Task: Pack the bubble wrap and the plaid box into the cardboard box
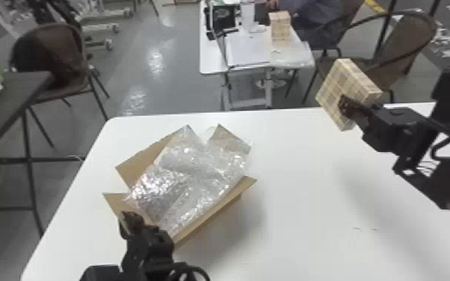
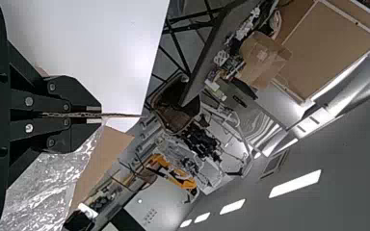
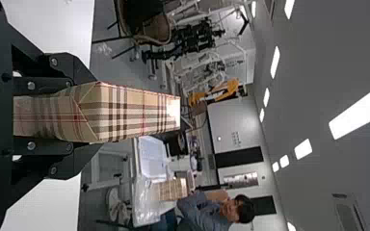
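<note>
1. The open cardboard box sits on the white bench, left of its middle, turned at an angle, with its flaps standing outward.
2. The bubble wrap lies in the cardboard box, crumpled and shiny. It fills the opening, and part of it rises over the far flaps.
3. The left tool is at the near left corner of the cardboard box. Its two flat black fingers are pressed together on a cardboard flap, which the left wrist view shows edge-on as a thin corrugated line running out past the fingertips.
4. The right tool is raised near the far right part of the bench, well apart from the cardboard box.
5. The plaid box is pinched between the fingers of the right tool, which stand apart by the thickness of the box and press on two opposite faces. It is held tilted in the air, outside the cardboard box. The right wrist view shows its tan, black and red checks and a folded seam.
6. A second plaid box stands on a white table farther off, beside papers and clear plastic.
7. A brown chair stands behind a dark table at the left, and another brown chair stands beyond the bench at the right.
</note>
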